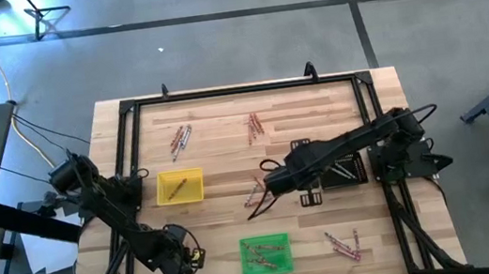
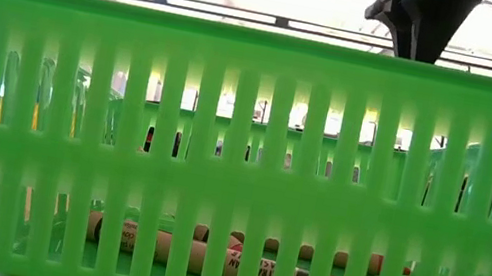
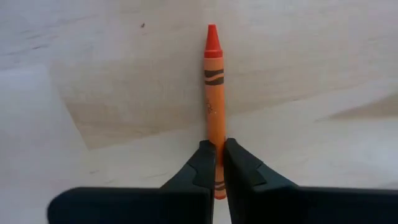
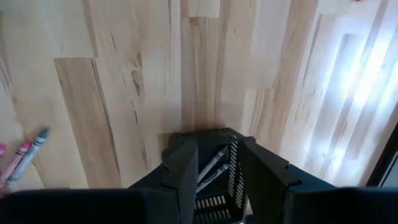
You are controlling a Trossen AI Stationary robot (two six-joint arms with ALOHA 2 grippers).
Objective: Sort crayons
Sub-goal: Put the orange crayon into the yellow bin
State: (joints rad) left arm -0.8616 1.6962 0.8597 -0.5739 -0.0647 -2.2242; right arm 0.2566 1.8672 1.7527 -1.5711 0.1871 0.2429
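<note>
- While the left gripper (image 3: pixel 219 163) clamps 1 orange crayon (image 3: pixel 213 93), we see it just left of the green tray (image 1: pixel 266 255);
- right gripper (image 4: pixel 214 163), its jaws parted, hangs just left of the black tray (image 4: pixel 219 177);
- loose crayons (image 1: pixel 344 245) lie right of the green tray.

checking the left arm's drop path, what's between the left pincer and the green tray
Only bare wood table in the high view. The left pincer, shut on an orange crayon, is beside the green tray, with nothing between.
</note>
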